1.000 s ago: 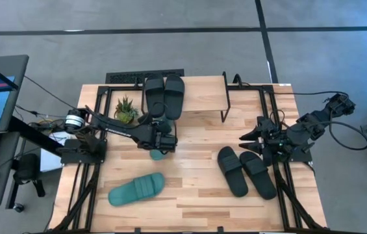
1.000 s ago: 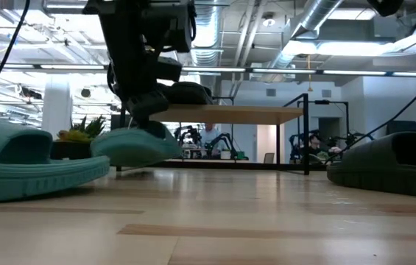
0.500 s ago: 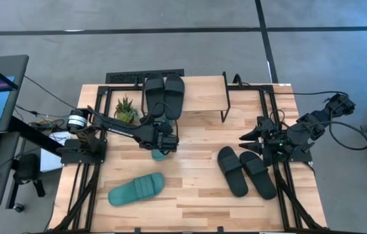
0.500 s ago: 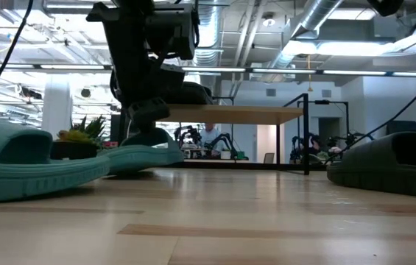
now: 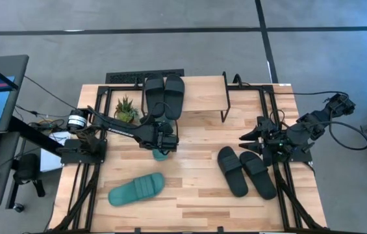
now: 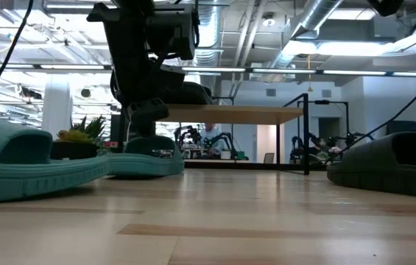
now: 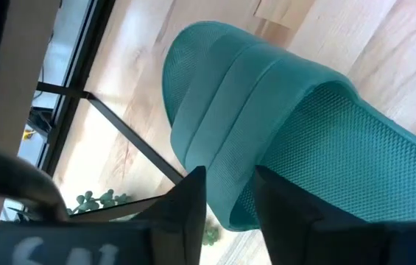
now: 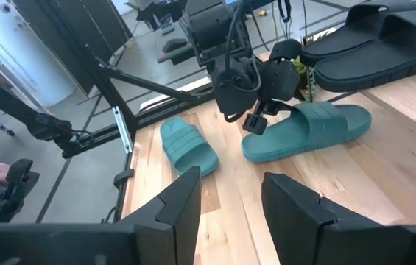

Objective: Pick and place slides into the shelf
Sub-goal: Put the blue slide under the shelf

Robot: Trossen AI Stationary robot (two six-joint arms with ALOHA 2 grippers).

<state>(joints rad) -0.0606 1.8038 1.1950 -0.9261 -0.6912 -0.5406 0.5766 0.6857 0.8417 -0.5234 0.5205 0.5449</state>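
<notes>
A teal slide (image 8: 307, 131) lies flat on its sole on the table just before the shelf (image 5: 202, 94); it also shows in the low view (image 6: 145, 163). My left gripper (image 7: 230, 202) stands open over its near end, mostly covering it from above (image 5: 160, 155). A second teal slide (image 5: 136, 189) lies near the table's front left. Two black slides (image 5: 164, 95) rest on the shelf's top board. Two more black slides (image 5: 245, 172) lie on the table at the right. My right gripper (image 8: 230, 206) waits open, raised at the table's right edge. My left gripper's open fingers (image 7: 193, 199) stand on either side of the teal slide's side rim (image 7: 230, 177), slanting down from the table's left. Whether they touch the rim I cannot tell. The slide lies flat on the table.
A small potted plant (image 5: 126, 110) stands beside the shelf at the far left. The shelf's black legs (image 5: 225, 104) rise from the table's far half. Bare wood lies between the two teal slides and the black pair.
My left gripper has opened and let go of the teal slide while staying in place. The slide, which hung tilted and clear of the table below the fingers, has dropped and now lies flat.
</notes>
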